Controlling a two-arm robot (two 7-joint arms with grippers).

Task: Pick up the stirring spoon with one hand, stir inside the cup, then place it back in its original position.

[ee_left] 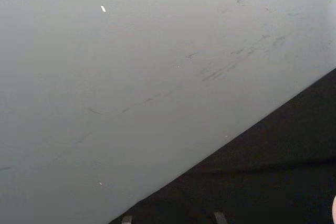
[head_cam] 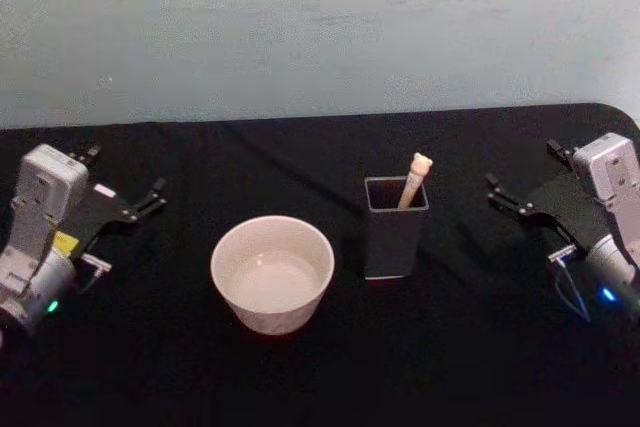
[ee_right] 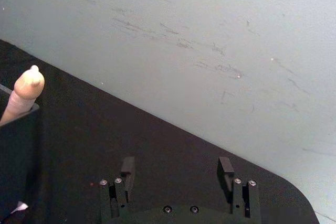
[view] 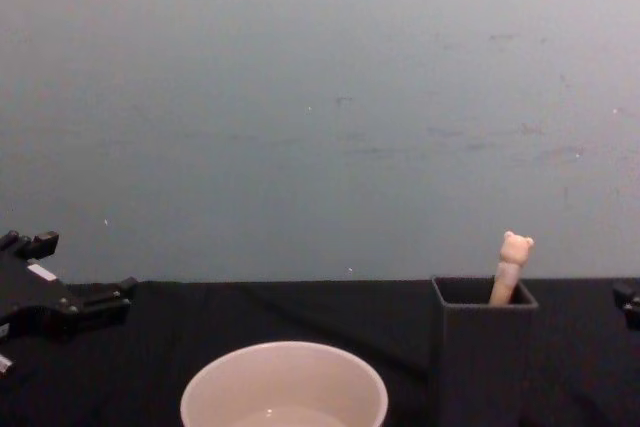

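Spoon likely light, stiff: I grip its beige handle with my right pincer, now wide; left pincer parked, wide.

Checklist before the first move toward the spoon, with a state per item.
1. Spoon stands in the holder, bear-head end above the rim: ok.
2. Right tool open and empty, to the right of the holder: ok.
3. Nothing stands between right tool and holder: ok.
4. Cup upright, left of the holder, not touching it: ok.
5. Left tool open, off to the cup's left: ok.
6. Liquid in the cup: cannot tell.
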